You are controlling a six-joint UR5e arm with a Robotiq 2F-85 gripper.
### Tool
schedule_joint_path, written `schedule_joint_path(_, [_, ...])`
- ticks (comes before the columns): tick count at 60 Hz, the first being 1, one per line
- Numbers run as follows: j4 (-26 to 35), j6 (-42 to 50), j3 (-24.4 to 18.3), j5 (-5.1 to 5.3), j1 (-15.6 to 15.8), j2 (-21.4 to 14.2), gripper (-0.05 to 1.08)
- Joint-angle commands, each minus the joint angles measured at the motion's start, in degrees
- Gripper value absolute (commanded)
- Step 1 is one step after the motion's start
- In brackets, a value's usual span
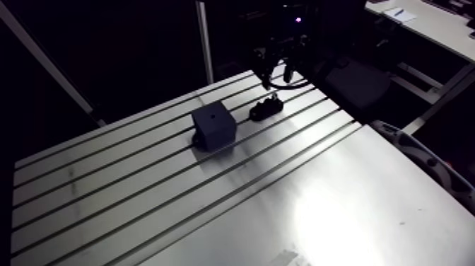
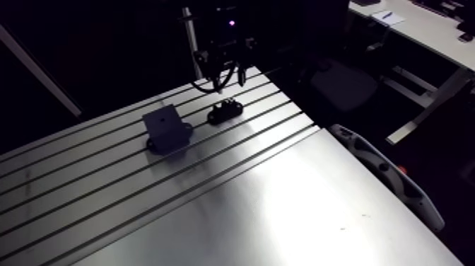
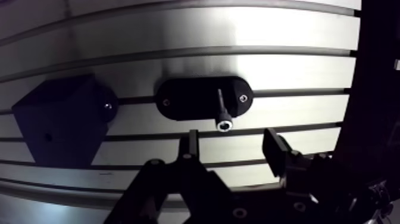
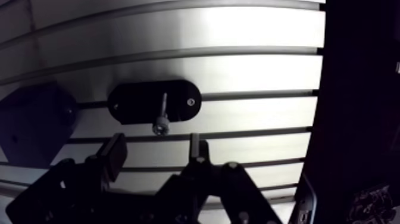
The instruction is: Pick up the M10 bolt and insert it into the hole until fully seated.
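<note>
The M10 bolt (image 3: pixel 222 112) stands upright in a black oval holder (image 3: pixel 202 98) bolted to the table, its socket head towards the camera. My gripper (image 3: pixel 233 146) hovers above it, open, with nothing between its fingers (image 3: pixel 275 150); the bolt head lies just ahead of the gap. Beside the holder sits a black block (image 3: pixel 56 125) with a small hole (image 3: pixel 47 137) in its face. In the arm view the gripper (image 1: pixel 272 74) hangs over the holder (image 1: pixel 266 108), and the block (image 1: pixel 214 124) stands to the holder's left with its hole on top.
The slotted aluminium table (image 1: pixel 141 205) stretches wide toward the near side. Its far edge runs just behind the holder. A grey curved object (image 1: pixel 424 159) lies past the table's right edge.
</note>
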Motion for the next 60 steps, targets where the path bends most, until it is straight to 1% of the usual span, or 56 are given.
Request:
schedule_joint_path(1, [0.0,0.0,0.4,-0.18,0.0,0.2,0.37])
schedule_joint_path(5, [0.0,0.0,0.4,-0.26,0.0,0.2,0.4])
schedule_joint_path(12, [0.0,0.1,0.5,-0.27,0.0,0.2,0.41])
schedule_joint_path(19, [-0.2,0.1,0.4,-0.51,0.1,0.9,0.42])
schedule_joint_path(27, [-1.7,0.0,0.5,-0.62,0.1,1.0,0.44])
schedule_joint_path(31, [-2.0,0.0,0.6,-0.87,0.1,1.0,0.44])
schedule_joint_path(60, [-2.4,0.1,1.3,-0.88,0.2,1.1,0.47])
